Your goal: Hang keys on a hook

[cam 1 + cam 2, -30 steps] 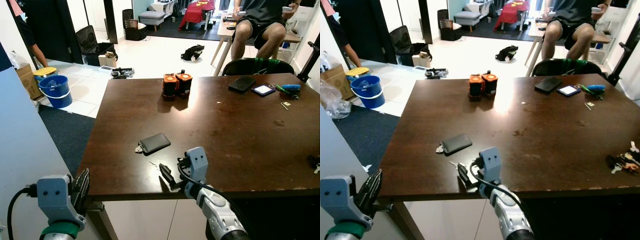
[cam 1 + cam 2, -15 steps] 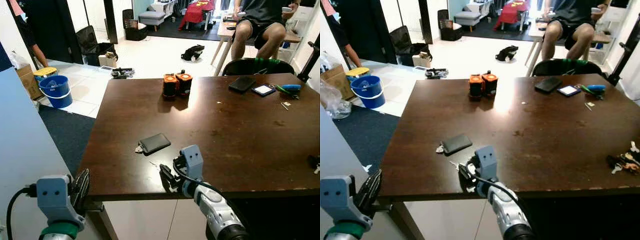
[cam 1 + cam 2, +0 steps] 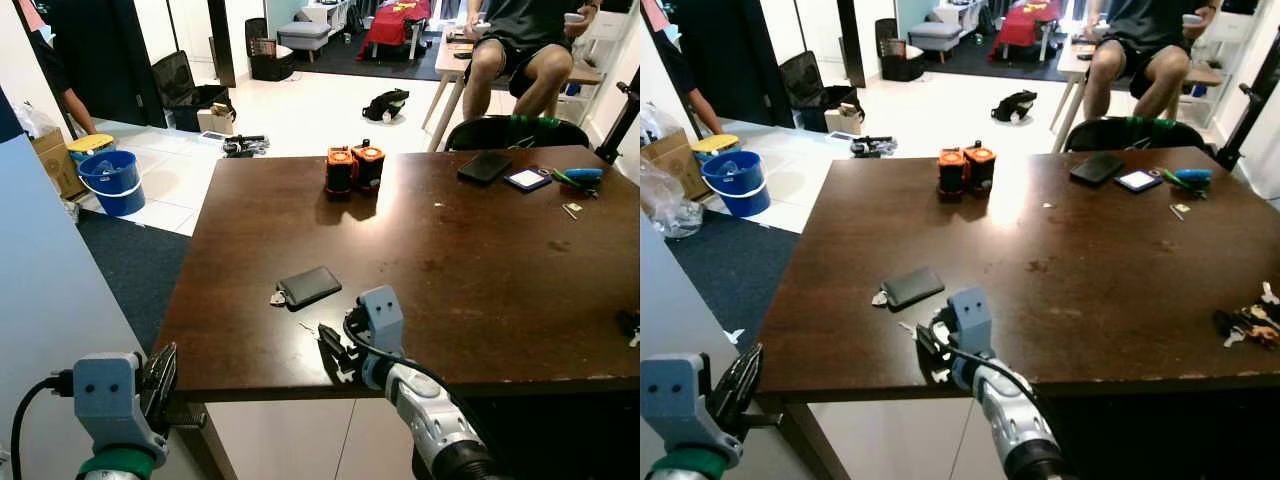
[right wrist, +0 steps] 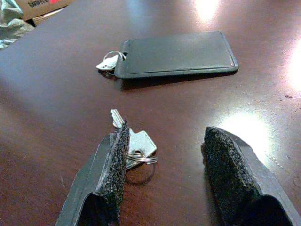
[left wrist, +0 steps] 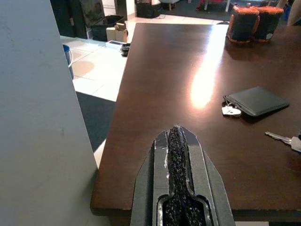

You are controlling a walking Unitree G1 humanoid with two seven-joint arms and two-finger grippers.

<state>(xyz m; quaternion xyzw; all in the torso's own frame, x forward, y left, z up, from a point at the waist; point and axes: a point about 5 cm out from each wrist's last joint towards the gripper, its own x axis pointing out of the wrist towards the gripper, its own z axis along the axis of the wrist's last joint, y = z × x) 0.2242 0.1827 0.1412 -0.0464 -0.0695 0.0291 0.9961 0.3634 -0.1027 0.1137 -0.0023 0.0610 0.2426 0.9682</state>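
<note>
- Keys: flat silver metal blades on a thin round wire ring, lying on the dark table near its front edge, at about 5 o'clock from the card holder.
- Right gripper: its two black fingers with rough, grainy pads are spread wide and hold nothing; one pad sits right against the keys, the other stands well apart over bare wood.
- Card holder: a flat, dark, rounded rectangle with a stitched edge and a small pale tag on a ring at one corner.
- Table: glossy dark brown wood, scuffed, with bright glare patches.
- Left gripper: its coarse black pads are pressed together with no gap, gripping nothing, raised by the table's front left corner.
- Two orange-and-black cylinders stand side by side at 12 o'clock from the card holder.
</note>
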